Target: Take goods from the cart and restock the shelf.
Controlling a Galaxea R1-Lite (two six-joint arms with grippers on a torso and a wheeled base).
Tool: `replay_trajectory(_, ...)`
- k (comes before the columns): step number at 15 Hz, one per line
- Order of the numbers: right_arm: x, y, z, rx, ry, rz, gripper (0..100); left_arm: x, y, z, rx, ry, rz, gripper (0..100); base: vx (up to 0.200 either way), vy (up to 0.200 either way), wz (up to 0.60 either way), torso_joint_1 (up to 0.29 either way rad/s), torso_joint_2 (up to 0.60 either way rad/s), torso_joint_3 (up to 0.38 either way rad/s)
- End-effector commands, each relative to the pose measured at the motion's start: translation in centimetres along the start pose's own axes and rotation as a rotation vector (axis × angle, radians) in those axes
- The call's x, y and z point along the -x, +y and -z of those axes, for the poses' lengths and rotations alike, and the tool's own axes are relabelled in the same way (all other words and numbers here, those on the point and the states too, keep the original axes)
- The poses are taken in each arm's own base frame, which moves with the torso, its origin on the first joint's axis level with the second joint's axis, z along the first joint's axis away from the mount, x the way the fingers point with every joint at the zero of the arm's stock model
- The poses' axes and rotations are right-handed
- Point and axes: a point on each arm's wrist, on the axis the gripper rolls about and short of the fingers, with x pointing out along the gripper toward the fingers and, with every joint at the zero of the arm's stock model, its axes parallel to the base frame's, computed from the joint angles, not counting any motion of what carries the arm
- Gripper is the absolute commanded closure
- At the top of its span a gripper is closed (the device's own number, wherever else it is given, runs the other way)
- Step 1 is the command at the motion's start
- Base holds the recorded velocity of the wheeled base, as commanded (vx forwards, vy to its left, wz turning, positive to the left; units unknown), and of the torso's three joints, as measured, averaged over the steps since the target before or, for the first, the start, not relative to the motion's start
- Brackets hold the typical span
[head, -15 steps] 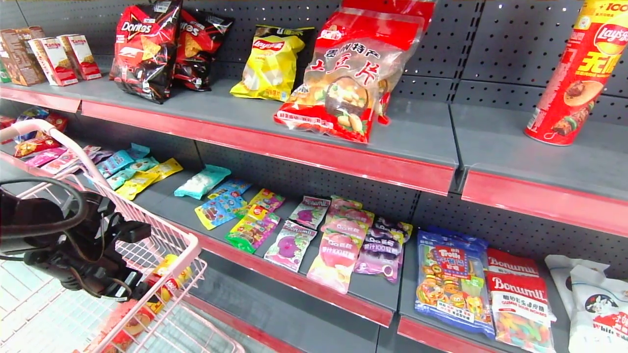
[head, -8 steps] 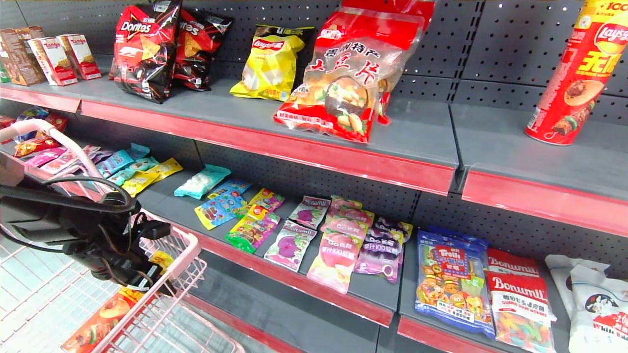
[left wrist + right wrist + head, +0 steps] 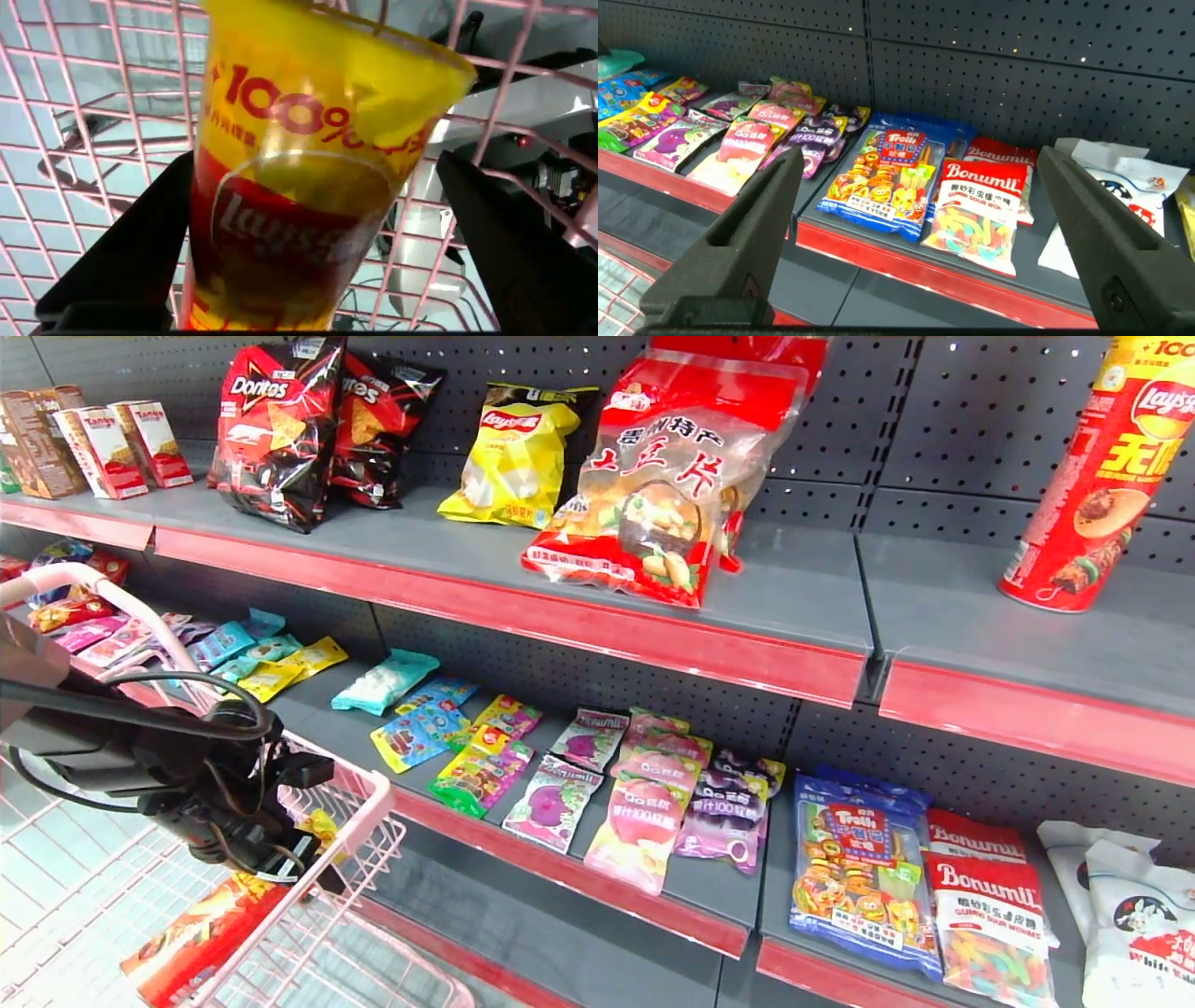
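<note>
Left gripper (image 3: 315, 163): inside the cart (image 3: 373, 793), at the corner nearest the shelf (image 3: 794, 588). Its jaws stand wide, one finger (image 3: 121, 243) on each side of the can (image 3: 201, 933). One finger lies against or very near the can wall. Cart wire shows through a gap on the other side. No firm hold can be confirmed.

Can: lies slanted in the cart. Its yellow end is up by the rim corner and sits between the fingers. Its red body runs down and away toward the cart floor. The long axis crosses the jaws' closing line roughly at right angles, so the jaws would close across its width.

Right gripper (image 3: 918, 154): equally wide open and holding nothing. It faces the sweet bags (image 3: 896, 177) on the lower tier, well apart from the cart.

Assessment: the left arm is on the can and the right is nowhere near it. The pick is not yet secured, and the jaws must close before any lift. The likely destination is the upper tier's right section, beside the upright can (image 3: 1102, 476) of the same kind. That spot is well above the cart and to its right. The slanted can will need turning upright on the way.
</note>
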Motion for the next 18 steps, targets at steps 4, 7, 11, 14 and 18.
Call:
replay_trajectory(4, 0.0, 0.0, 0.0, 0.0, 0.0, 0.0, 0, 1.1, 1.3, 0.4, 0.031, -0.027, -0.025, 0, 0.0, 0.0, 0.0, 0.0, 0.0, 0.0)
replay_trajectory(7, 0.0, 0.0, 0.0, 0.0, 0.002, 0.0, 0, 1.8, 2.8, 1.0, -0.041, -0.039, -0.047, 0, 0.0, 0.0, 0.0, 0.0, 0.0, 0.0)
replay_trajectory(11, 0.0, 0.0, 0.0, 0.0, 0.0, 0.0, 0, 1.6, 2.6, 1.1, -0.105, -0.03, -0.033, 0, 0.0, 0.0, 0.0, 0.0, 0.0, 0.0)
replay_trajectory(14, 0.0, 0.0, 0.0, 0.0, 0.0, 0.0, 0, 1.2, 2.5, 1.0, -0.151, -0.022, -0.025, 0, 0.0, 0.0, 0.0, 0.0, 0.0, 0.0)
replay_trajectory(18, 0.0, 0.0, 0.0, 0.0, 0.0, 0.0, 0, 0.5, 2.3, 0.8, -0.193, -0.012, -0.011, 0, 0.0, 0.0, 0.0, 0.0, 0.0, 0.0)
